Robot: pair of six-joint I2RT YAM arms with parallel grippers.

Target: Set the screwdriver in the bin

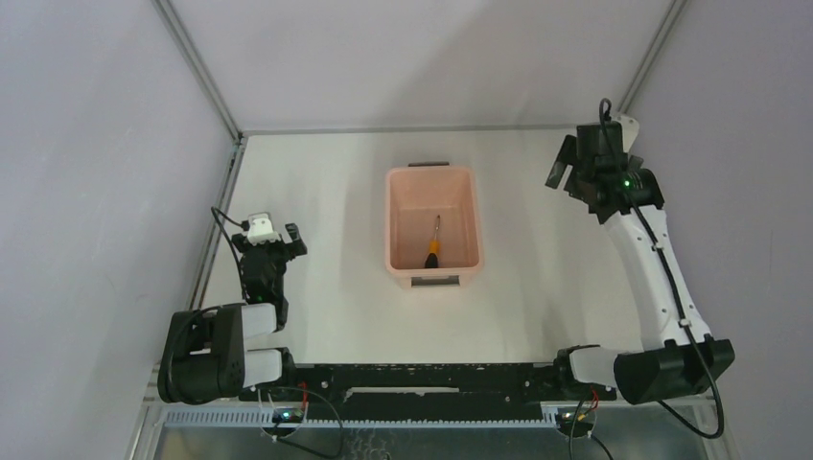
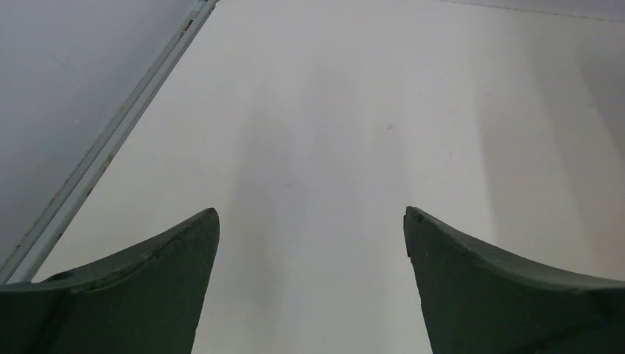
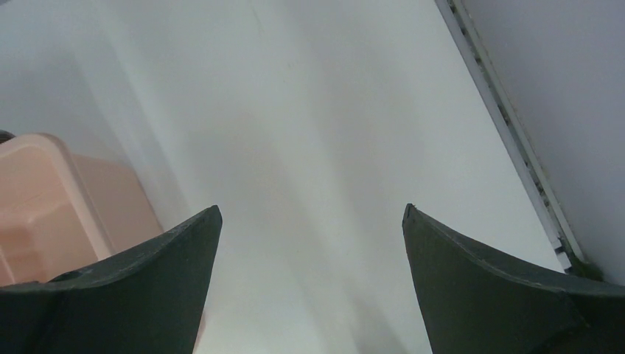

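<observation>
The screwdriver (image 1: 433, 242) lies flat on the floor of the bin (image 1: 393, 222), well off to the left of the right gripper (image 3: 309, 214) and well to the right of the left gripper (image 2: 311, 215); neither touches it. Its long axis runs roughly along the bin's length, handle toward the arms' bases, metal tip pointing away, leaning slightly right. The right gripper hangs raised, jaws spread wide and empty, probably because the drop looks done. The left gripper, equally wide and empty, sits low over the table (image 2: 332, 110).

Overhead view of whole table (image 1: 316, 287); wrist views close above its surface, bin (image 1: 458, 216) common to overhead and right.
</observation>
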